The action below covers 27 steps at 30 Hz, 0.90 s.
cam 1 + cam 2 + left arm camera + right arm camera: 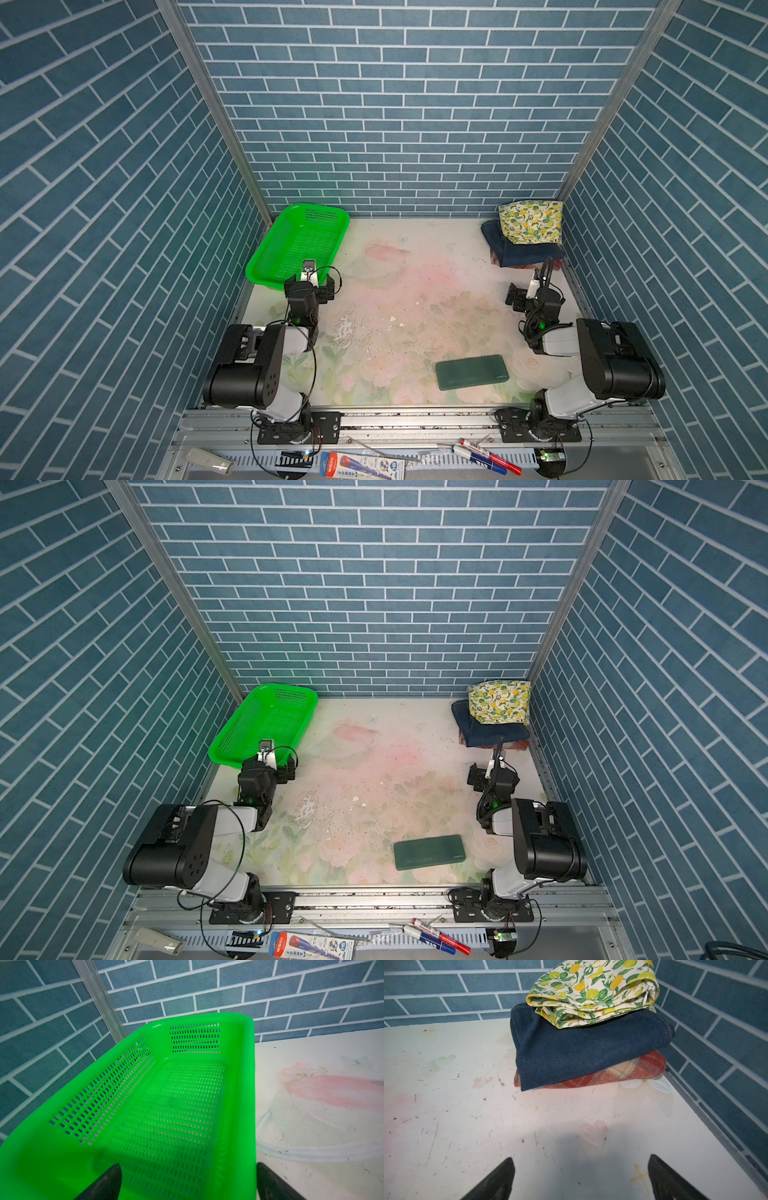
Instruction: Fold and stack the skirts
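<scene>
Low, right arm (615, 361) folded, right tool (579, 1178) spread, facing skirts (581, 1047)

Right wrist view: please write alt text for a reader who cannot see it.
Three folded skirts lie stacked in a corner of the table by blue brick walls: the lemon-print skirt on top, the denim skirt in the middle, the plaid skirt underneath. The right gripper has its jaws open, holding nothing.

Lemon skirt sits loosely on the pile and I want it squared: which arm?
Right arm. Its open jaws face the pile close by; the left arm's jaws hang at the green basket, across the table.
</scene>
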Available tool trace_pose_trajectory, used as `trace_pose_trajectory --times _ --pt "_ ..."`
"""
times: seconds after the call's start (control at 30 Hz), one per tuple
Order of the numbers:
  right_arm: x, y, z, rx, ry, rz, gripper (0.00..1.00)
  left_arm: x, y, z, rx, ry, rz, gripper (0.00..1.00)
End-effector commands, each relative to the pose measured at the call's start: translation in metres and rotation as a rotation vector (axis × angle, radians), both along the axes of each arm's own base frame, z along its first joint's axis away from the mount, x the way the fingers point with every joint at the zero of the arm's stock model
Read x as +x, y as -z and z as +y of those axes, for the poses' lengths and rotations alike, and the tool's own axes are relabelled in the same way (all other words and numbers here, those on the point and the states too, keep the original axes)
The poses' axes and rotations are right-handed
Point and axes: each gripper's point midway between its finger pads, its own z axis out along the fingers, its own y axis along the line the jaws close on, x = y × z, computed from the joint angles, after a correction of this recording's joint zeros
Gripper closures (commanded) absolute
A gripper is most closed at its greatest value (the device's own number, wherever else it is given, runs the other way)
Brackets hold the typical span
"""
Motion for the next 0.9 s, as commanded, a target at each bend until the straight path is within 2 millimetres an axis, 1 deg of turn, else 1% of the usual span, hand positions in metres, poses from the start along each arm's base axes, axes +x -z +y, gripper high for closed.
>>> trace_pose_trajectory --times 0.0,0.07,0.87 --pt "0.0070 -0.0104 0.0079 -0.032 -0.053 -0.031 0.01 -0.0045 0.0169 0.0007 -0.029 -0.001 0.054 0.00" --pt "0.0098 -0.0095 0.0150 -0.026 -0.094 -0.019 0.01 -0.0053 0.0179 0.0007 -0.028 -0.001 0.059 0.00" --pt "0.0135 -0.0056 0.0098 0.015 -0.093 0.014 0.01 -0.0052 0.0178 0.0009 -0.026 -0.002 0.056 0.00"
